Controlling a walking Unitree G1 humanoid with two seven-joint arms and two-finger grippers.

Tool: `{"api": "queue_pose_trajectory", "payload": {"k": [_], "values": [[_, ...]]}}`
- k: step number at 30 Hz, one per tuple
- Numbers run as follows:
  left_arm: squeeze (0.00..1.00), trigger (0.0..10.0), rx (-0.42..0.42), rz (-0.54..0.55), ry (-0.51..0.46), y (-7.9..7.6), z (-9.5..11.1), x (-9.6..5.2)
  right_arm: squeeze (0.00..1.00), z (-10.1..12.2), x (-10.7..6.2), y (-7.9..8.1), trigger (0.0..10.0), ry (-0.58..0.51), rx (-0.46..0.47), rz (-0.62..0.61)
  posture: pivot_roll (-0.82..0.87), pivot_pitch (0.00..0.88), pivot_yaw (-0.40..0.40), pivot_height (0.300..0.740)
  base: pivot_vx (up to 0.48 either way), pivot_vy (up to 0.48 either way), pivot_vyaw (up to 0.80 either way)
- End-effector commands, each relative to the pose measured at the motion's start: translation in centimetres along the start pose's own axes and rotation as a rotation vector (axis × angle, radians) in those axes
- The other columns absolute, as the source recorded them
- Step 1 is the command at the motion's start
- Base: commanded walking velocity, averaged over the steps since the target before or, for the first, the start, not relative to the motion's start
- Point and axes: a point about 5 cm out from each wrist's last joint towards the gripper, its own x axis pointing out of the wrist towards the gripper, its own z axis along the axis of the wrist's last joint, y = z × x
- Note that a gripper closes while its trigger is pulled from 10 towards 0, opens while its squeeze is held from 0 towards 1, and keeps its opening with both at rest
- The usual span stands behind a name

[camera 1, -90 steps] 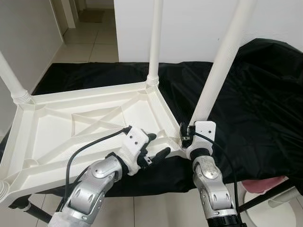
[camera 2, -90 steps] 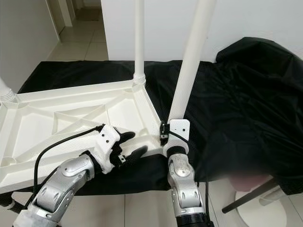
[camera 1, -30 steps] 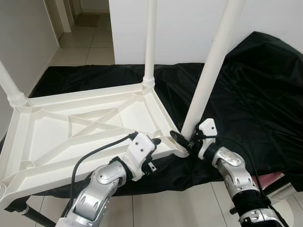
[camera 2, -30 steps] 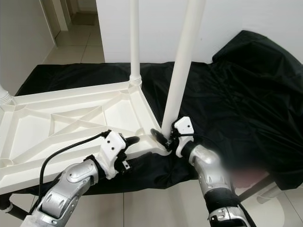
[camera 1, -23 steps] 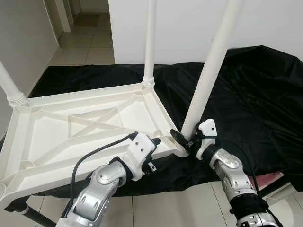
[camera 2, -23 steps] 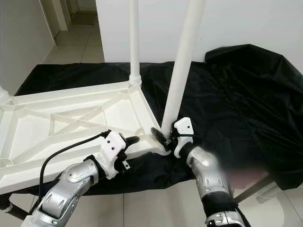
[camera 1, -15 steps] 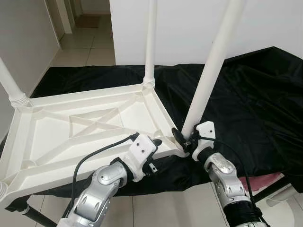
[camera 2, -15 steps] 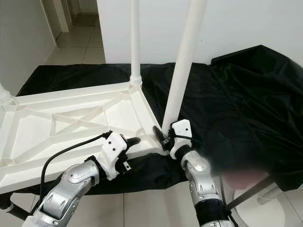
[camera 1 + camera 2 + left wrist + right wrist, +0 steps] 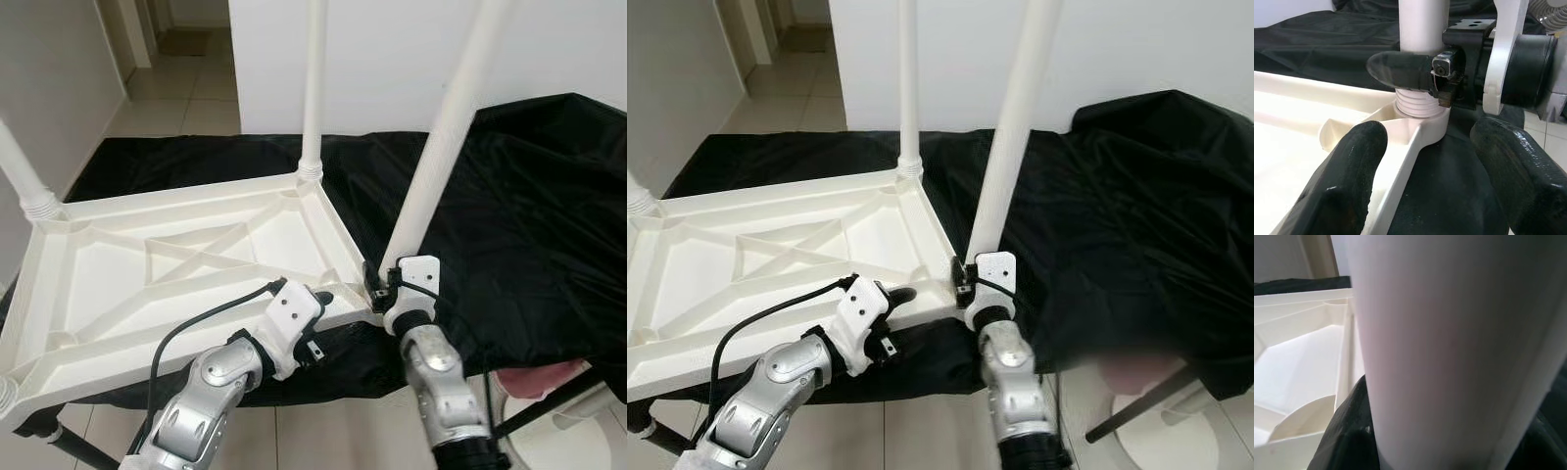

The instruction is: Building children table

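Observation:
A white plastic table top [image 9: 108,264] lies upside down on a black cloth [image 9: 529,215], with white legs standing up from its corners. My right gripper [image 9: 384,285] is shut on the base of the near right leg [image 9: 438,157], just above the threaded corner socket [image 9: 1418,107]. One of its fingers [image 9: 1400,70] curls across the front of that leg. My left gripper [image 9: 315,323] is open and straddles the table's near rim beside that corner, with one finger [image 9: 1349,181] over the rim and the other [image 9: 1518,174] outside it.
The far leg [image 9: 313,88] and the left leg [image 9: 24,181] stand upright in their sockets. A white wall [image 9: 392,49] rises behind, with tiled floor [image 9: 186,98] and a doorway at the far left. A pink and white object [image 9: 549,382] sits low on the right.
My right arm has swung in from the right to stand straight under the near right leg, its wrist turned around the leg base. The left gripper stays on the rim.

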Motion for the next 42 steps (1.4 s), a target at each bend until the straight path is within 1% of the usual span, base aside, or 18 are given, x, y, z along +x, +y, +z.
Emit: {"api": "queue_pose_trajectory", "payload": {"k": [1, 4, 9, 10, 11, 12, 16, 18, 22, 23, 24, 25, 27, 28, 32, 38, 41, 42], "values": [[0.00, 10.0, 0.000, 0.061, 0.021, 0.3, -0.4, -0.1, 0.00, -1.9, -0.7, -0.6, 10.0, 0.103, -0.002, -0.087, 0.00, 0.011, 0.005, 0.740, 0.000, 0.000, 0.00], [0.00, 10.0, 0.000, 0.064, 0.017, 0.3, -0.3, 0.0, 0.00, -1.4, -0.6, 0.2, 10.0, 0.079, 0.013, -0.073, 0.00, 0.004, 0.002, 0.740, 0.000, 0.000, 0.00], [0.00, 10.0, 0.002, 0.062, 0.018, 0.3, -0.3, 0.0, 0.00, -1.1, -0.5, -0.1, 10.0, 0.053, 0.025, -0.030, 0.00, 0.005, 0.003, 0.740, 0.000, 0.000, 0.00], [0.00, 10.0, 0.006, 0.061, 0.020, 0.4, -0.3, 0.0, 0.45, -0.9, -0.4, -0.2, 10.0, 0.044, 0.020, -0.007, 0.00, 0.005, 0.003, 0.740, 0.000, 0.000, 0.00], [0.00, 10.0, 0.009, 0.060, 0.021, 0.5, -0.3, -0.1, 0.45, -0.8, -0.4, -0.3, 10.0, 0.039, 0.016, 0.009, 0.00, 0.005, 0.003, 0.740, 0.000, 0.000, 0.00], [0.00, 10.0, 0.010, 0.057, 0.022, 0.5, -0.3, -0.1, 1.00, -0.7, -0.4, -0.4, 10.0, 0.033, 0.019, 0.031, 0.00, 0.005, 0.003, 0.740, 0.000, 0.000, 0.00], [0.00, 10.0, 0.010, 0.056, 0.022, 0.4, -0.3, -0.1, 1.00, -0.6, -0.4, -0.4, 10.0, 0.032, 0.019, 0.038, 0.00, 0.005, 0.003, 0.740, 0.000, 0.000, 0.00], [0.00, 10.0, 0.011, 0.054, 0.025, 0.5, -0.4, 0.0, 1.00, -0.2, -0.1, -1.1, 10.0, 0.010, 0.005, 0.113, 0.00, 0.002, 0.005, 0.740, 0.000, 0.000, 0.00], [0.00, 10.0, 0.013, 0.053, 0.026, 0.5, -0.4, -0.1, 1.00, 0.0, 0.1, -1.6, 10.0, 0.006, 0.003, 0.155, 0.00, 0.002, 0.005, 0.740, 0.000, 0.000, 0.00], [0.00, 10.0, 0.013, 0.051, 0.026, 0.5, -0.4, -0.1, 0.05, 0.2, 0.3, -2.1, 10.0, -0.009, -0.008, 0.204, 0.00, 0.002, 0.005, 0.740, 0.000, 0.000, 0.00], [0.00, 10.0, 0.013, 0.051, 0.026, 0.5, -0.4, -0.1, 0.05, 0.2, 0.3, -2.1, 10.0, -0.009, -0.008, 0.204, 0.00, 0.002, 0.005, 0.740, 0.000, 0.000, 0.00], [0.00, 10.0, 0.013, 0.051, 0.026, 0.5, -0.3, -0.1, 0.00, 0.3, 0.5, -2.4, 10.0, -0.017, -0.014, 0.277, 0.01, 0.006, 0.007, 0.740, 0.000, 0.000, 0.00], [0.00, 10.0, 0.013, 0.051, 0.026, 0.5, -0.3, -0.1, 0.00, 0.3, 0.5, -2.4, 10.0, -0.017, -0.014, 0.277, 0.01, 0.006, 0.007, 0.740, 0.000, 0.000, 0.00], [0.00, 10.0, 0.012, 0.048, 0.026, 0.4, -0.3, -0.1, 0.00, 0.5, 0.6, -2.5, 10.0, -0.030, -0.033, 0.354, 0.01, 0.004, 0.011, 0.740, 0.000, 0.000, 0.00], [0.00, 10.0, 0.015, 0.038, 0.029, 0.3, -0.3, -0.2, 0.00, 1.1, 1.3, -2.3, 10.0, -0.048, -0.083, 0.524, 0.01, 0.002, 0.013, 0.740, 0.000, 0.000, 0.00], [0.00, 10.0, 0.021, 0.034, 0.031, 0.3, -0.3, -0.1, 0.00, 1.5, 1.8, -2.1, 10.0, -0.051, -0.105, 0.604, 0.01, 0.000, 0.018, 0.740, 0.000, 0.000, 0.00], [0.00, 10.0, 0.025, 0.037, 0.028, 0.4, -0.2, 0.0, 0.00, 1.5, 2.4, -2.1, 10.0, -0.028, -0.182, 0.671, 0.01, 0.000, 0.020, 0.740, 0.000, 0.000, 0.00], [0.00, 10.0, 0.026, 0.038, 0.027, 0.5, -0.2, 0.0, 0.00, 1.5, 2.6, -2.3, 4.7, -0.019, -0.197, 0.689, 0.01, 0.000, 0.020, 0.740, 0.000, 0.000, 0.00]]}}
